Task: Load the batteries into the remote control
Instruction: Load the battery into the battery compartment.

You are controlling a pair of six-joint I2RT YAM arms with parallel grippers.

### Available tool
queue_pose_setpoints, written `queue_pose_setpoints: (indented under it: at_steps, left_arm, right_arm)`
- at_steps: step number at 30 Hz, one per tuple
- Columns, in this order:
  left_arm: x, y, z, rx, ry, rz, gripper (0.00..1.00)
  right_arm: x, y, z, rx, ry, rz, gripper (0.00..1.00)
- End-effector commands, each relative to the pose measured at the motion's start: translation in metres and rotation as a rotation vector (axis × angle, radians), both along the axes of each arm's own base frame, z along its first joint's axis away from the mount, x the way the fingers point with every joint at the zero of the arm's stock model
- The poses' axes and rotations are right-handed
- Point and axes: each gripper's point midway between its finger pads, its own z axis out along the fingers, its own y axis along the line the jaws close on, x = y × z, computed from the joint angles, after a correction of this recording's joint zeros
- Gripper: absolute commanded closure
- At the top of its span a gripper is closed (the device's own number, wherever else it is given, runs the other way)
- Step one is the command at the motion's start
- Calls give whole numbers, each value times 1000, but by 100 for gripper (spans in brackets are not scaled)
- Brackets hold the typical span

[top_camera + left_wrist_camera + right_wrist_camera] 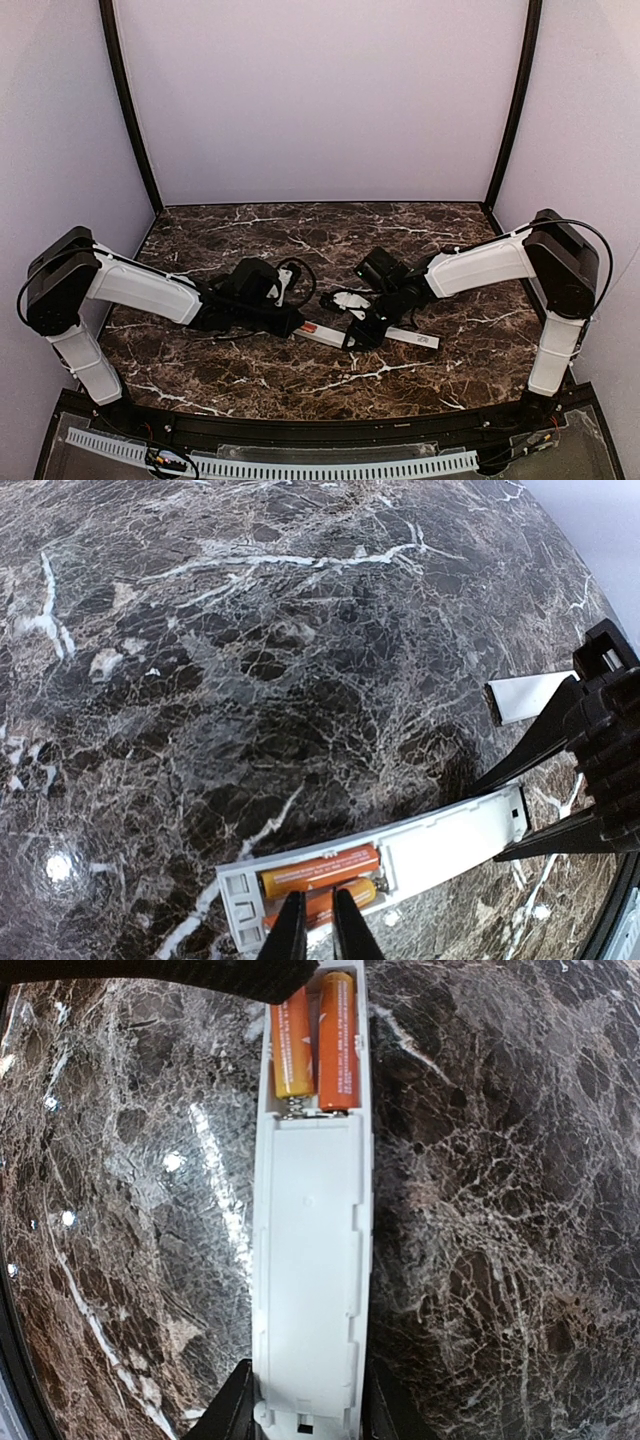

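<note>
Batteries [315, 1045], orange, lie side by side in the white remote control [310, 1260]; right pincer [305, 1400] clamps its other end; left pincer [318, 925], nearly closed, tips on one.

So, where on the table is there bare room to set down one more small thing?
Free: the wide marble from the back wall to the left gripper and right gripper, and the strip between the remote and the near edge of the table. Crowded: the middle, where both grippers meet at the remote and batteries.
</note>
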Motion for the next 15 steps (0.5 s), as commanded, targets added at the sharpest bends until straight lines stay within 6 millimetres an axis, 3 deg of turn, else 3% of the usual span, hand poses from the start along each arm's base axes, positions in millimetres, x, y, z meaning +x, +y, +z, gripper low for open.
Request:
queue_pose_setpoints:
  at_steps: [1,7,15]
  left_arm:
    - [-4,7,5,12,-3,15,88]
    - [7,12,31,30,-74,38,87]
    - [10,20,18,75,-51,59,85]
  right_arm:
    - [-2,-4,-16,-52,14,-12,70]
    - [-2,-5,-17,-56,16,-13,72]
    - [-1,-6,-16,-60,11,-15,77]
